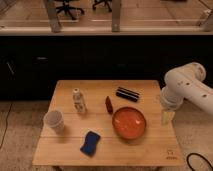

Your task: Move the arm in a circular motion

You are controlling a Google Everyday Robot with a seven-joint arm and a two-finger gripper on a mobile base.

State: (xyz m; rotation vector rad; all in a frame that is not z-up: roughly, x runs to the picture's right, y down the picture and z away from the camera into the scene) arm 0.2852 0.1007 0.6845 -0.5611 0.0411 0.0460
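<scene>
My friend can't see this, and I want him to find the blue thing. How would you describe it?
Look at the wooden table, where the claw of the white arm hangs by the right edge. Near the front edge, between the white cup and the orange bowl, lies a sponge. It is flat and the only blue thing there.

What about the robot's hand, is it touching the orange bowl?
Apart. In the camera view the gripper hangs by the right edge of the table, bare wood showing between it and the orange bowl.
</scene>
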